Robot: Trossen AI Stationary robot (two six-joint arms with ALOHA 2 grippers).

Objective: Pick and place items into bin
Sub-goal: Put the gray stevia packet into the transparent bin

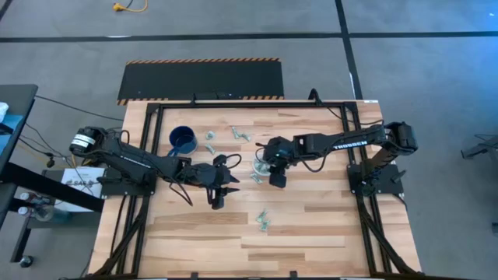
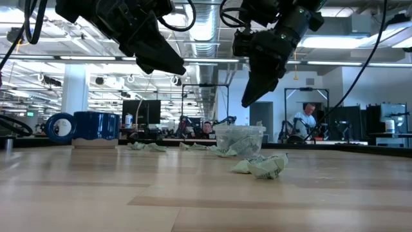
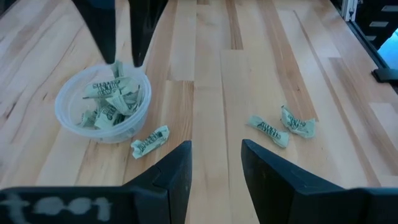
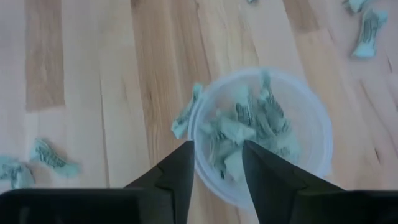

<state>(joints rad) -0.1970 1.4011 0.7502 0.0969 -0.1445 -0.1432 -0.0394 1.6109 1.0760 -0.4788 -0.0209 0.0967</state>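
The clear cup stands near the table's middle, holding several green-and-white wrapped pieces. More pieces lie loose: one against the cup's foot, a pair toward the near edge, and others toward the far edge. My right gripper hangs open over the cup's near rim, fingers pointing down, nothing between them. My left gripper hovers open above bare wood left of the cup, holding nothing.
A dark blue handled mug stands at the far left of the table. A black metal frame borders the wooden top. There is free wood toward the near edge. People sit in the room beyond.
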